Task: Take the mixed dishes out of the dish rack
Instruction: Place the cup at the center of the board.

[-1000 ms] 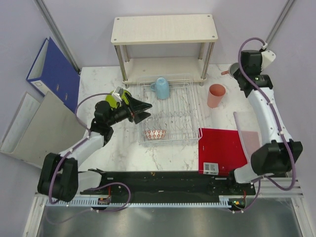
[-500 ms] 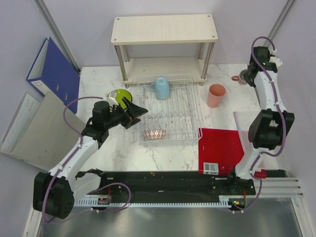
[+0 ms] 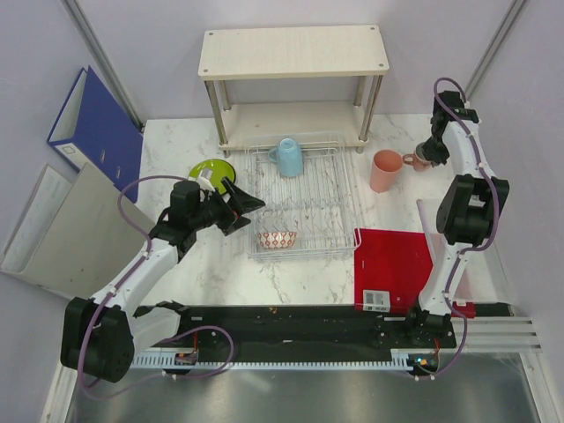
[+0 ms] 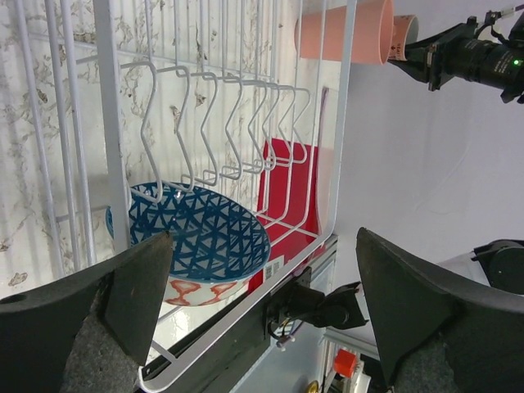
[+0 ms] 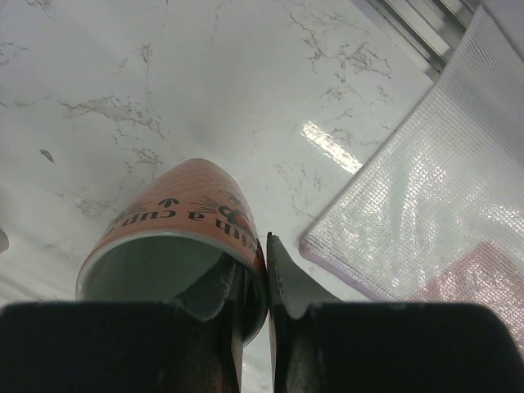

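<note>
On a white marble bench point(image 3: 300, 275) closed in by pale lilac walls, the silver wire dish rack point(image 3: 322, 207) sits mid-surface, in front of a beige 2-tier wooden shelf point(image 3: 293, 51). A blue binder point(image 3: 92, 119) and a grey folder point(image 3: 75, 225) lie beyond the bench's left edge. A red mat point(image 3: 397, 260) and a clear mesh pouch point(image 3: 445, 233) lie at its right.

The left hand point(image 3: 249, 211) hangs at the rack's left rim, its 2 fingers point(image 4: 90, 319) spread wide with nothing held between them. Straight ahead of it, in the rack's near part, sits the small bowl point(image 4: 192, 237), its blue-patterned inside turned toward the hand. The bowl is near the fingers but apart from them. Behind this hand the lime-green plate point(image 3: 211, 171) lies on the bench, outside the rack. The light blue cup point(image 3: 288, 157) stands in the rack's far part, well apart from the hand.

The right hand point(image 3: 428, 155) is at the far right of the bench. It is pinched tight on the rim of the small terracotta mug point(image 5: 176, 237), 1 finger inside the mouth and 1 outside. The mug is tipped, its mouth facing the wrist camera. I cannot tell whether it rests on the bench. Just left of this hand the tall pink cup point(image 3: 386, 170) stands on the bench outside the rack, close beside the mug.
</note>
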